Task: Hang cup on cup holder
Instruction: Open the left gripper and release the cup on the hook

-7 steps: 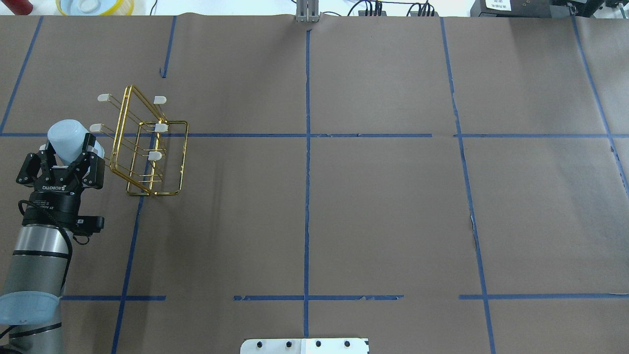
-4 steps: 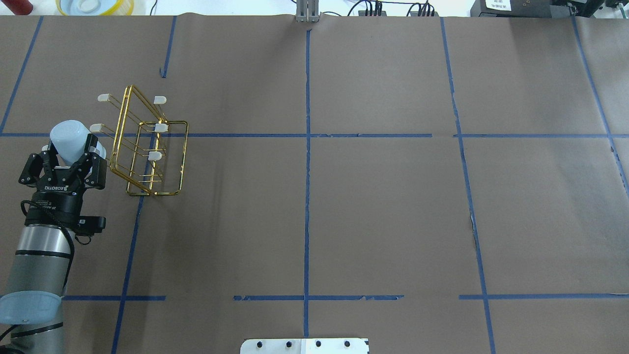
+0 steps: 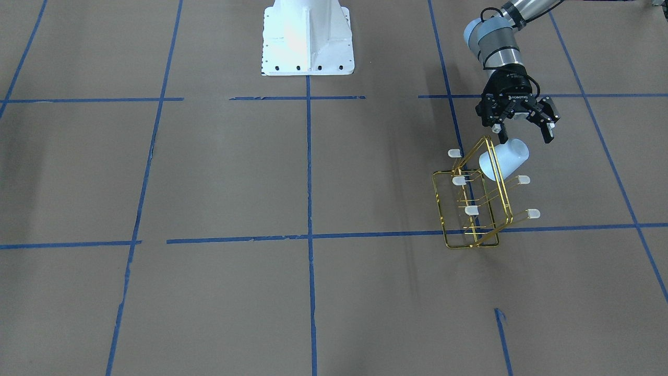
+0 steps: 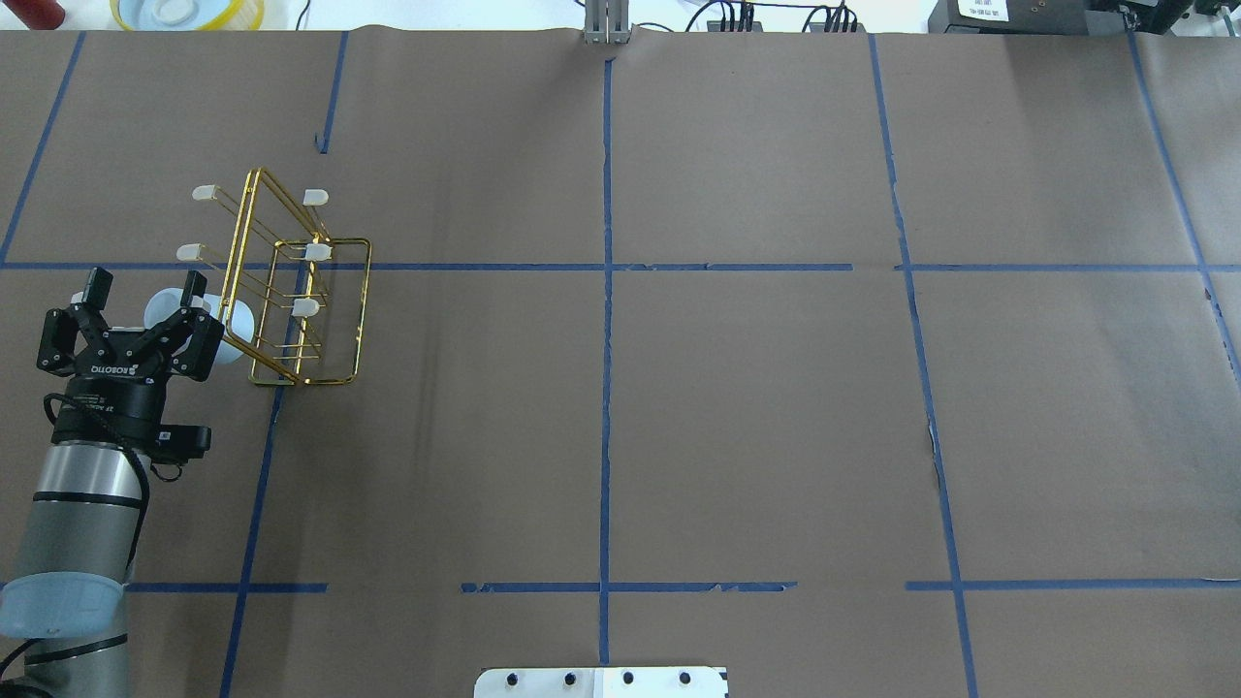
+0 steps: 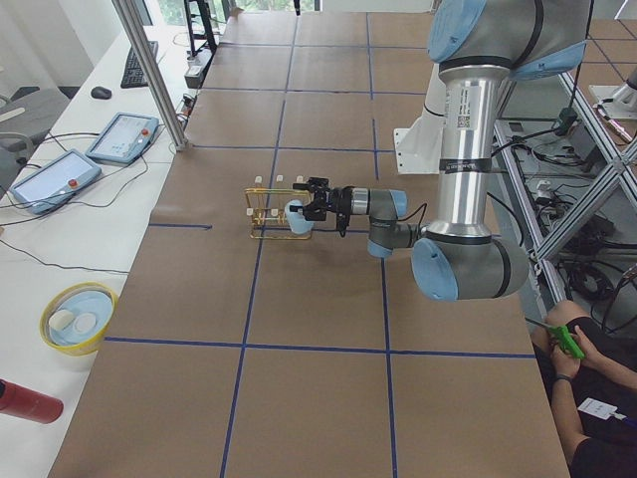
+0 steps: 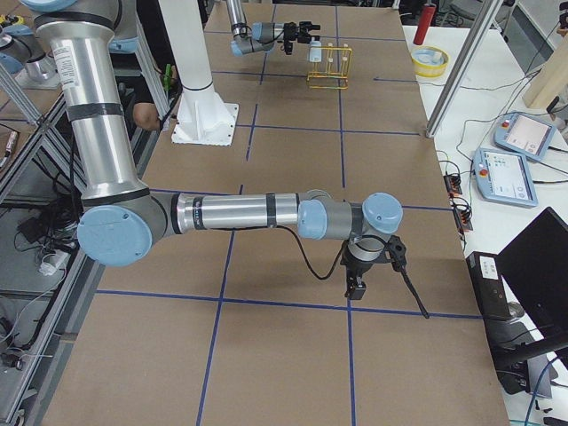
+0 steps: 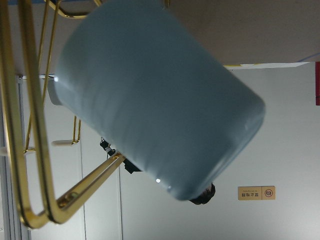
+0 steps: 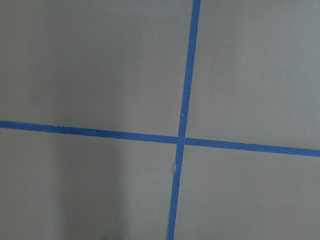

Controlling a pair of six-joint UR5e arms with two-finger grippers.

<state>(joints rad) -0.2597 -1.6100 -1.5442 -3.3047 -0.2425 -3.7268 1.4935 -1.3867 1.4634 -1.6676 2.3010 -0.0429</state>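
Cup [image 3: 505, 158] is hanging tilted on the rack [image 3: 472, 210], on the prong nearest the robot, on the side facing the tabletop's left edge. The rack is standing near that edge. L gripper [image 3: 524, 136] is hovering just behind the cup w/ fingers spread wide. One finger is sitting v. close to the cup's base; can't tell if it's touching. Hang looks done, pending a clean retreat. R gripper [image 6: 355, 284] is hanging low over the tabletop's right end; it's spread wide.

Risks: the cup is leaning, so the prong is prob. holding it only loosely. A finger brushing it on pull-back could knock it off. The rack is light wire, so a snag on the frame could drag or tip it.

Containers: the cup's inside isn't showing. Yellow bowl [image 5: 70, 349] on the side bench is holding a couple of white pieces.
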